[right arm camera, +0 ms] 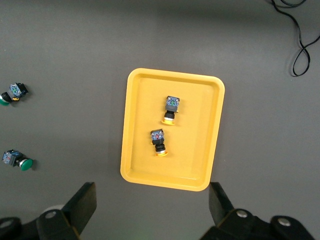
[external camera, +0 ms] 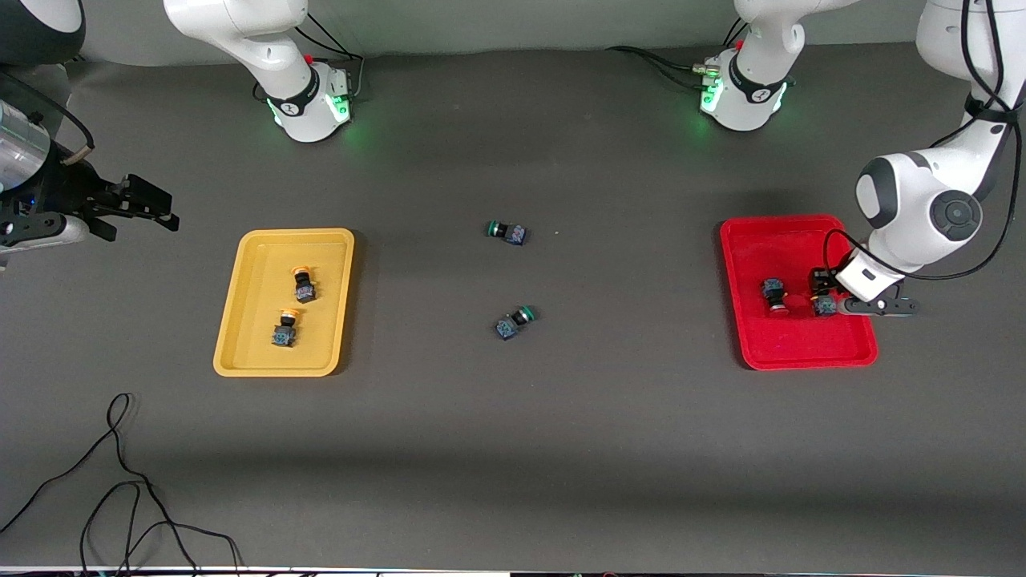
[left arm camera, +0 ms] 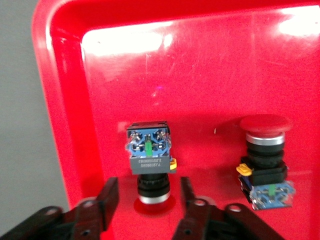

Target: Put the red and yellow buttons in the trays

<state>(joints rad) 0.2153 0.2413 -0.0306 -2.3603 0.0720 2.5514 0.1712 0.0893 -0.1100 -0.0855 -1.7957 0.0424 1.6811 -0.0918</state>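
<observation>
Red tray holds two red buttons; left gripper spread around one; right gripper spread, waiting above yellow tray.

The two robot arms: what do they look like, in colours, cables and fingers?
Both arms have glossy white shells with dark grey joint caps. Black cables run along the left arm, and green lights glow at both bases. The left gripper has black fingers with small round screw holes. The right gripper has similar black fingers, and a metallic silver cylinder sits on the right arm.
</observation>
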